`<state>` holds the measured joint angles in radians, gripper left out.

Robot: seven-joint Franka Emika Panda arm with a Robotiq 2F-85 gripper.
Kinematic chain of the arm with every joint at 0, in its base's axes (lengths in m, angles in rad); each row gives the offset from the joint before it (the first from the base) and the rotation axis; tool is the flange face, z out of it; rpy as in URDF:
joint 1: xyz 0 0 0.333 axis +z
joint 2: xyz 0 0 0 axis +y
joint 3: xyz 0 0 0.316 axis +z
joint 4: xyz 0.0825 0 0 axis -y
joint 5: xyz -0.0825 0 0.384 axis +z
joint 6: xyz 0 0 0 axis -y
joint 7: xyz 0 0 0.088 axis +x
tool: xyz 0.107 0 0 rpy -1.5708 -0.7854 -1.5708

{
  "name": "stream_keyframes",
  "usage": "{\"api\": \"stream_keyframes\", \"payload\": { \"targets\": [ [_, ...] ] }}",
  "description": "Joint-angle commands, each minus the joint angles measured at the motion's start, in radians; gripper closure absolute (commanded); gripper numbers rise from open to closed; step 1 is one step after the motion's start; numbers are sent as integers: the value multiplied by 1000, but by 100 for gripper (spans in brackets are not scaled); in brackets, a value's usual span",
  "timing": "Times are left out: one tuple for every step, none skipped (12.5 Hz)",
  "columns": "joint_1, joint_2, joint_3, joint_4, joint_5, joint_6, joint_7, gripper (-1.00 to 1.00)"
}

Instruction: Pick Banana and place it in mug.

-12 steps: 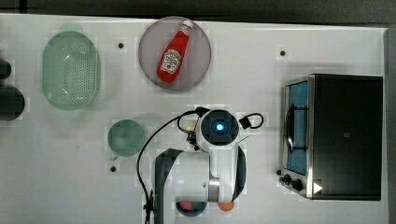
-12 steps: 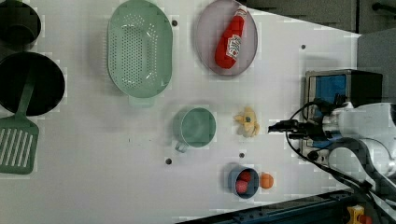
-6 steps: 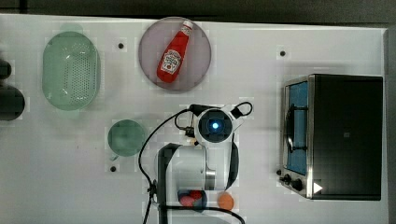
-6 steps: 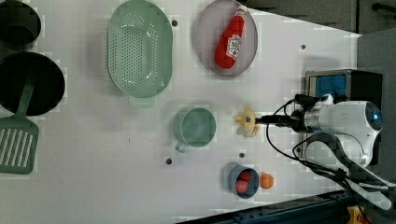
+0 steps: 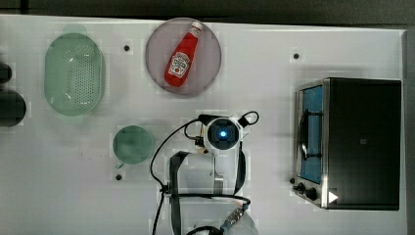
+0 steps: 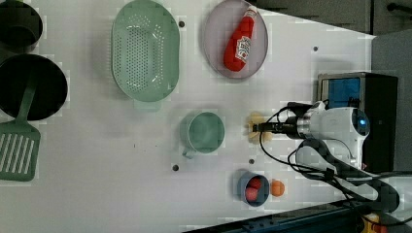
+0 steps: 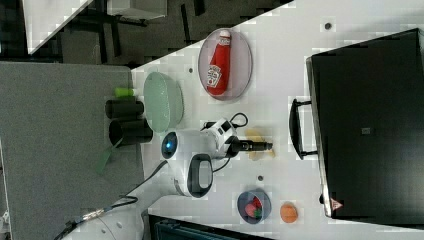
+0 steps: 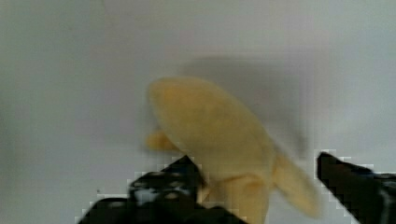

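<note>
Top view: arm's wrist over the tabletop (image 5: pixel 274 147) beside the mug (image 5: pixel 133 144). Left view: hand (image 6: pixel 258 127) at the banana (image 6: pixel 253 119), just beside the mug (image 6: pixel 203 133). Wrist view: fingers (image 8: pixel 163 186) spread either side of the banana (image 8: pixel 210 126), not clamped.

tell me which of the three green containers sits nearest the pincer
The small round mug, just across the banana from the pincer in the left view. The oval perforated colander and the green one beside the black cups lie farther off.

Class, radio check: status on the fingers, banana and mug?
Gripper astride banana, fingers not yet shut. Banana on table. Mug empty, path clear.
</note>
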<state>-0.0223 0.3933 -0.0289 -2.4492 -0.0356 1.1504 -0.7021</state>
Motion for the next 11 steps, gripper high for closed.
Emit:
{"api": "stream_keyframes", "payload": {
  "targets": [
    [2,-45,-4,-9,-3,28,-17,-16],
    [2,-48,-4,-12,-3,28,-17,8],
    [2,-53,-4,-14,-3,28,-17,27],
    [1,-60,-5,-16,-3,25,-17,37],
    [-1,-74,-5,-20,-2,24,-17,37],
    [-5,-97,-7,-20,1,21,-17,37],
    [-9,-133,-9,-20,9,6,-17,37],
    [-13,-184,-12,-20,11,-45,-17,37],
    [-15,-243,-13,-16,11,-118,-17,37],
    [-15,-317,-11,-1,11,-204,-17,37],
    [-15,-377,-12,12,11,-282,-17,37]
  ]
}}
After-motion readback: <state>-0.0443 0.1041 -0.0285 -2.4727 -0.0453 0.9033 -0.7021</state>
